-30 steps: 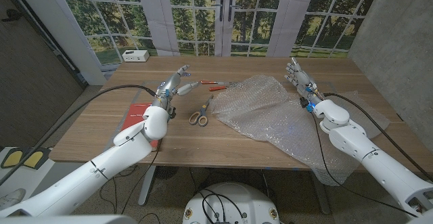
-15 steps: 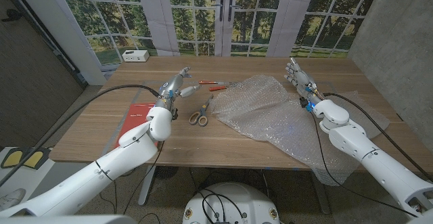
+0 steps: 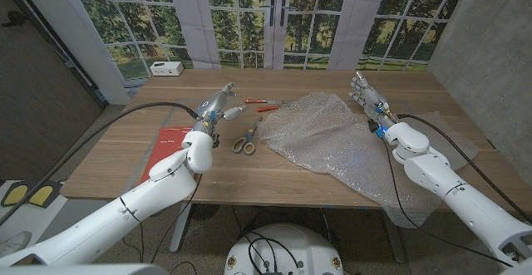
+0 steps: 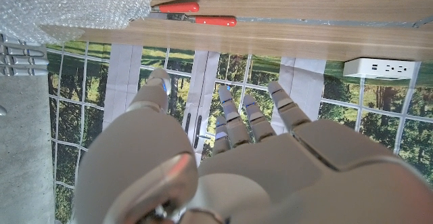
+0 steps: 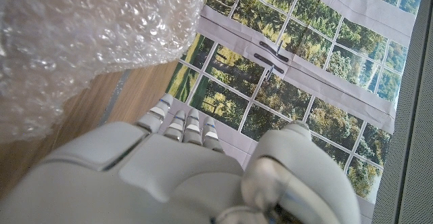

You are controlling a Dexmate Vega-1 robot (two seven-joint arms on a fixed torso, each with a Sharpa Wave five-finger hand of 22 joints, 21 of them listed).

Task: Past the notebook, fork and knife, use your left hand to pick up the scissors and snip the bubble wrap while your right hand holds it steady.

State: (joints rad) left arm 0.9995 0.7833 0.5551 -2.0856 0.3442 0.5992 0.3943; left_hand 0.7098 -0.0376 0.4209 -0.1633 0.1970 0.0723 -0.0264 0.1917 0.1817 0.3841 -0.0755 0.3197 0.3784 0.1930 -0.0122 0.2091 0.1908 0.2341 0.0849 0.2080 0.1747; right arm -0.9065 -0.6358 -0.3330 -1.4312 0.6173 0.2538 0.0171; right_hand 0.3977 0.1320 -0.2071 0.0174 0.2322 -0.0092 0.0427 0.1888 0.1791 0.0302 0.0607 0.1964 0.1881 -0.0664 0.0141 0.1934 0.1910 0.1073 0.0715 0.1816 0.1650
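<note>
- Head view: our left hand [image 3: 214,107] hangs left of centre, fingers apart, holding nothing.
- Scissors [image 3: 247,136] lie untouched on the table [image 3: 249,171], just right of that hand, near frame centre, handles toward us. Pick-up not done.
- Bubble wrap [image 3: 332,138] is spread right of centre, uncut as far as we can tell; its near corner hangs over the table edge.
- Our right hand [image 3: 366,92] stands at the wrap's upper right edge, fingers straight and apart, gripping nothing. It's held above the wrap, not touching it.
- Left wrist view: two red-handled tools [image 4: 195,14], likely the fork and knife, lie beyond our fingers [image 4: 238,119].
- Red notebook [image 3: 166,146] sits lower left, partly under the arm.
- Left to do: grab scissors, pin wrap, snip. We're basically at the start.
</note>
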